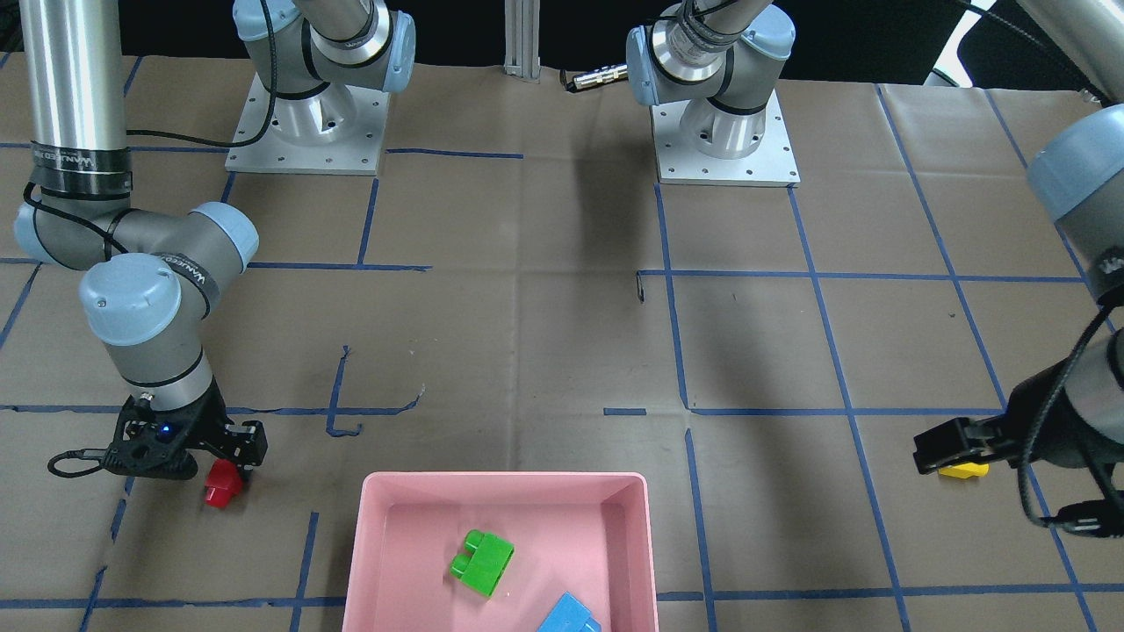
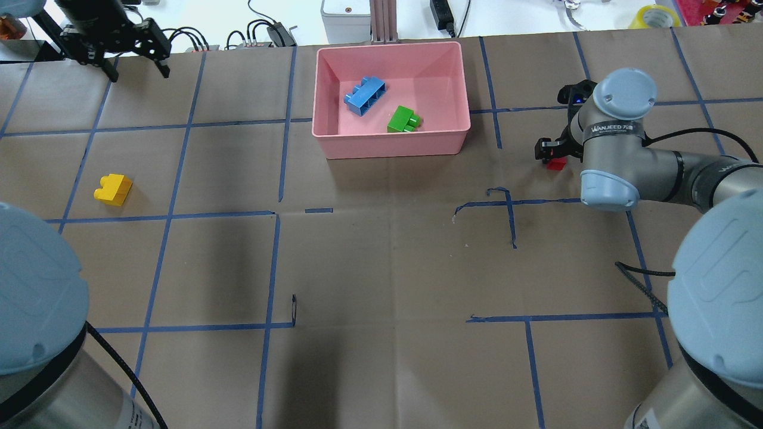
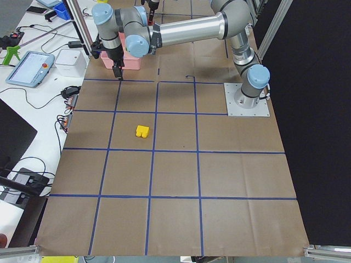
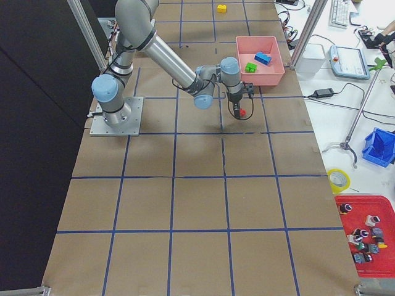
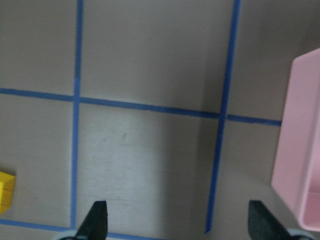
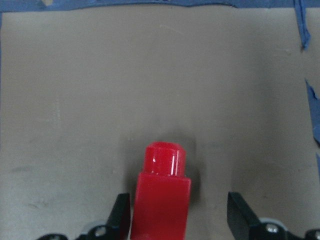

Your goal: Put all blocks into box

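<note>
Blocks: green block (image 2: pixel 403 119) and blue block (image 2: pixel 364 95) inside the pink box (image 2: pixel 390 152), apart from each other. Front-facing view: blue cut off by the frame edge; whole in overhead and exterior right view. Yellow block (image 2: pixel 113 189) out on the paper-covered table (image 2: pixel 381 268), well off to the box's left. Red block (image 6: pixel 162 200) also on the paper, to the box's right.

Over red: right gripper (image 6: pixel 180 220), spread, straddling the block. Wrist view only: one finger tight beside the block, clear gap to the other; contact not resolvable. Overhead: red mostly hidden under the wrist, just a sliver seen.

Between yellow and box: left gripper (image 5: pixel 180 220), spread wide, nothing between the fingers. Wrist view: yellow at the left edge, box wall at the right edge, bare paper below. Front-facing view: gripper overlapping yellow in the picture. Exterior left view: yellow well apart from it.
</note>
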